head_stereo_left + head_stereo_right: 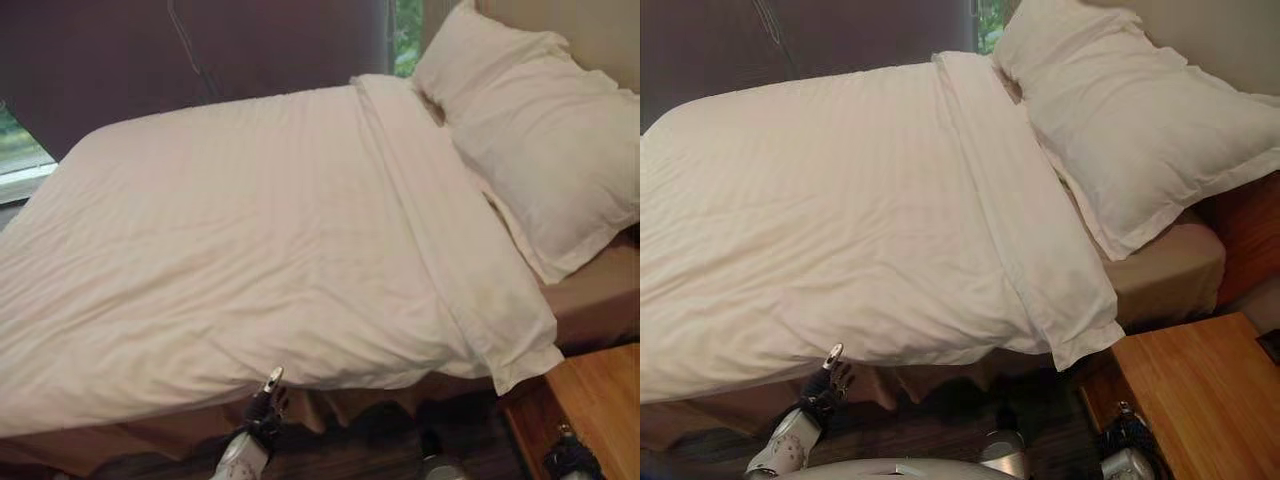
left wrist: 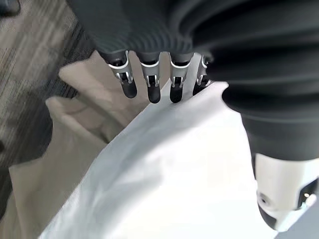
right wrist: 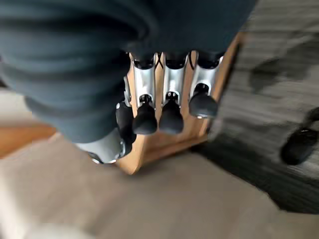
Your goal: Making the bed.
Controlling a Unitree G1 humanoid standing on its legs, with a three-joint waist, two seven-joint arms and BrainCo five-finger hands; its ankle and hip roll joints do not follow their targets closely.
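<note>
Duvet (image 1: 230, 240) long axis toward pillows (image 1: 530, 130); left hand (image 1: 265, 400) at near edge

bed (image 1: 600, 300) (tan sheet), white duvet (image 1: 250, 240), pillows (image 1: 540, 140)

White duvet (image 1: 250, 240) with faint woven stripes; white pillows (image 1: 540, 140); tan sheet (image 1: 600, 295) and bed skirt (image 2: 65, 144); orange-brown wooden nightstand (image 1: 1200, 390); dark grey carpet (image 3: 279, 74); dark purple curtain (image 1: 200, 50).
</note>
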